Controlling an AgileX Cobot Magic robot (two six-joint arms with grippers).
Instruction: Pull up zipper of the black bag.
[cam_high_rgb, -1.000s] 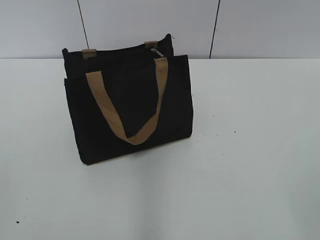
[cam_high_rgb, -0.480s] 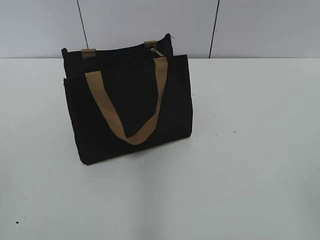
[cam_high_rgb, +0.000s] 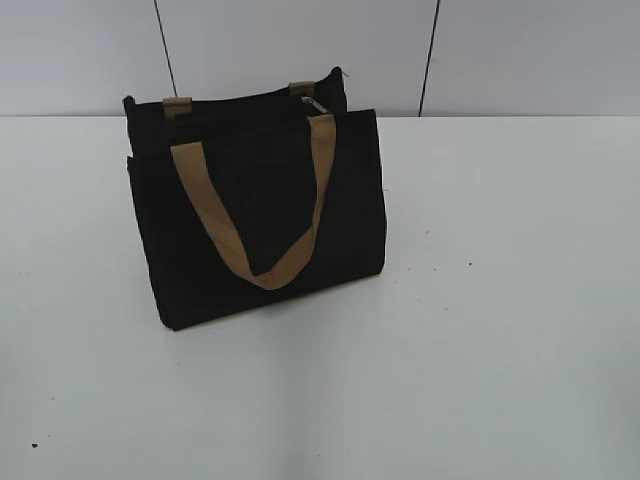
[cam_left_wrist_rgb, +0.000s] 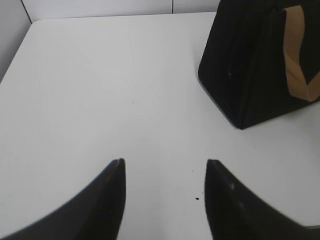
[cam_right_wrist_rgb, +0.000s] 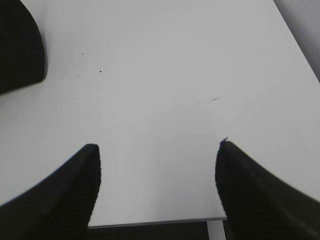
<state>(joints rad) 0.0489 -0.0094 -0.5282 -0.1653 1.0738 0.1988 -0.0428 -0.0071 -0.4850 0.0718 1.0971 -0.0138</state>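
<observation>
The black bag (cam_high_rgb: 260, 215) stands upright on the white table (cam_high_rgb: 480, 330), left of centre in the exterior view, with a tan handle (cam_high_rgb: 255, 225) hanging down its front. Its zipper runs along the top edge, with a small silvery pull tab (cam_high_rgb: 313, 103) near the right end. The bag also shows in the left wrist view (cam_left_wrist_rgb: 250, 65) at the upper right, and its corner in the right wrist view (cam_right_wrist_rgb: 17, 45) at the upper left. My left gripper (cam_left_wrist_rgb: 164, 167) is open and empty over bare table. My right gripper (cam_right_wrist_rgb: 157, 150) is open and empty near the table's front edge. Neither gripper shows in the exterior view.
A grey panelled wall (cam_high_rgb: 300, 50) stands behind the table. The table's near edge (cam_right_wrist_rgb: 155, 220) runs just under my right gripper. A small dark speck (cam_left_wrist_rgb: 196, 199) lies on the table by my left gripper.
</observation>
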